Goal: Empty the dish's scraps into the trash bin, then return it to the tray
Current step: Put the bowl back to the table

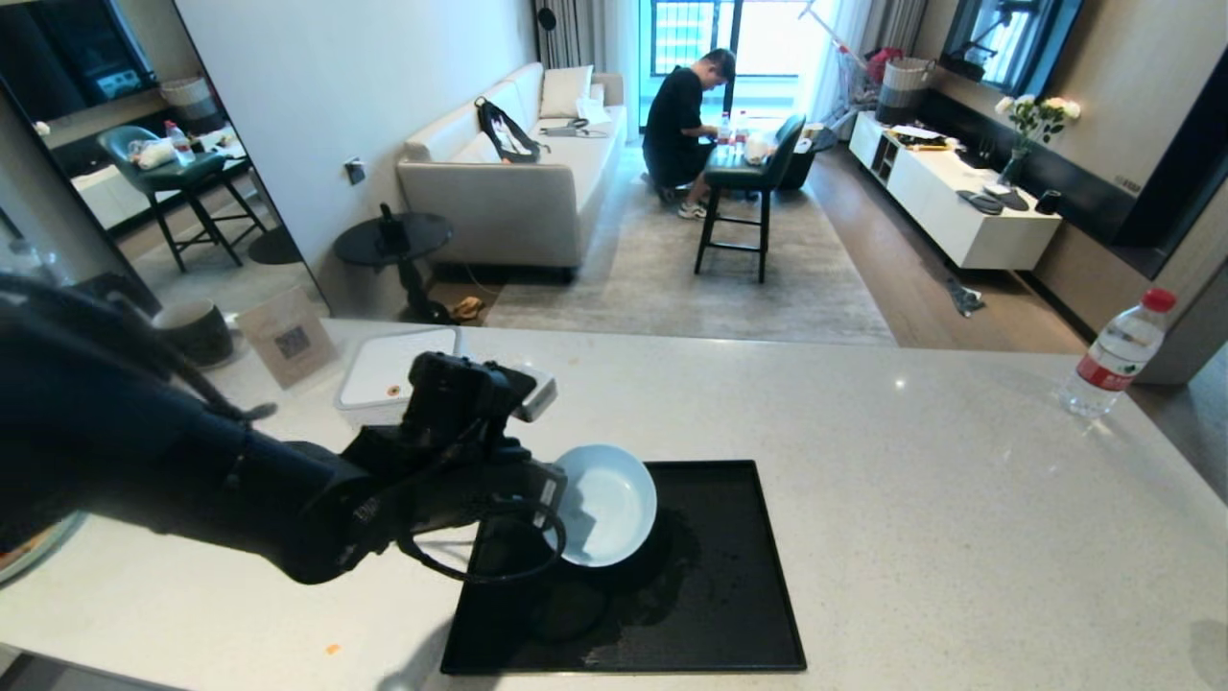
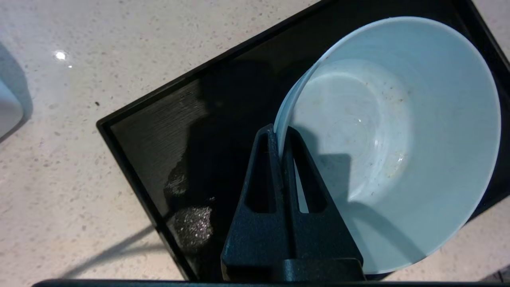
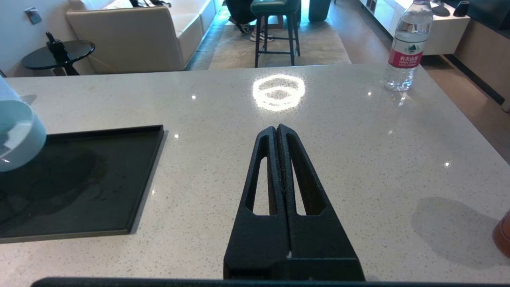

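While bowl hangs tilted over tray:
Left claw (image 2: 281,133): pinched on bowl (image 2: 394,135) rim
Scraps: gone
Left: set bowl on tray (image 2: 151,131)

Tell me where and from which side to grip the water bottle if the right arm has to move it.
Grip the water bottle around its labelled body, coming in level from the robot's side. It stands upright near the counter's far right edge, so a side pinch suits its round, tall shape. The right gripper is shut, so open it first.
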Motion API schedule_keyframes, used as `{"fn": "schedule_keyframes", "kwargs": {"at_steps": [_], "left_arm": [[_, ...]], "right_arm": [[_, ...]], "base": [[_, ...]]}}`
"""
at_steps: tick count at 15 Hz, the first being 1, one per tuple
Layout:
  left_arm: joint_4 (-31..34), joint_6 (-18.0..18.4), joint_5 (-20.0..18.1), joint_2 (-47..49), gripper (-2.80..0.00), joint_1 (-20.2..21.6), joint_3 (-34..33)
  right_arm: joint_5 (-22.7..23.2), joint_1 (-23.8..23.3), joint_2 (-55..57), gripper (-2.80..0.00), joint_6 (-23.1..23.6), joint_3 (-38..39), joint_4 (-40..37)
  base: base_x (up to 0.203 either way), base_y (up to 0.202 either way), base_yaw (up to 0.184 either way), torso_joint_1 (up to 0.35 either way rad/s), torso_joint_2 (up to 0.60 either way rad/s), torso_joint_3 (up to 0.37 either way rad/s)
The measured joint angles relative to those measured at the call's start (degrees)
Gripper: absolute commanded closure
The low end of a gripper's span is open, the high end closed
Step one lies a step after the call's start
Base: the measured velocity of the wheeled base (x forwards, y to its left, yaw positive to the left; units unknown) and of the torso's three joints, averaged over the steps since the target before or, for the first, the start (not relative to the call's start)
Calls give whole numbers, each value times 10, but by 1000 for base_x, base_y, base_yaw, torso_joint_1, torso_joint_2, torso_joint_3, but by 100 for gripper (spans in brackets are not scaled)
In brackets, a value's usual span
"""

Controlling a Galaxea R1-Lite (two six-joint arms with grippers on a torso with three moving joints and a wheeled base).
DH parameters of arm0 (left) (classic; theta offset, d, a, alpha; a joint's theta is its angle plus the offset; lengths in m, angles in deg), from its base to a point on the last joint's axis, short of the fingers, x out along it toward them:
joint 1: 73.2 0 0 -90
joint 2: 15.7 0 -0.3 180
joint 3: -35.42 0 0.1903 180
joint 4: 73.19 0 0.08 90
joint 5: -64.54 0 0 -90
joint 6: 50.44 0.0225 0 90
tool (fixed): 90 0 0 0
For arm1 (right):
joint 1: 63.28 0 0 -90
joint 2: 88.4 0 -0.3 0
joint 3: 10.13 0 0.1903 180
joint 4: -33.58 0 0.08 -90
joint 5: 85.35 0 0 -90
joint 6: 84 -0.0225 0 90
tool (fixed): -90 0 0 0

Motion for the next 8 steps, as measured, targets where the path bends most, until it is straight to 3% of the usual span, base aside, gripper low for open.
{"fn": "schedule_keyframes", "kwargs": {"at_steps": [8], "left_arm": [[13, 1, 0, 62, 0, -1, 10]], "right_arm": [[0, 0, 0, 0, 0, 0, 0]], "base": [[0, 0, 0, 0, 0, 0]]}}
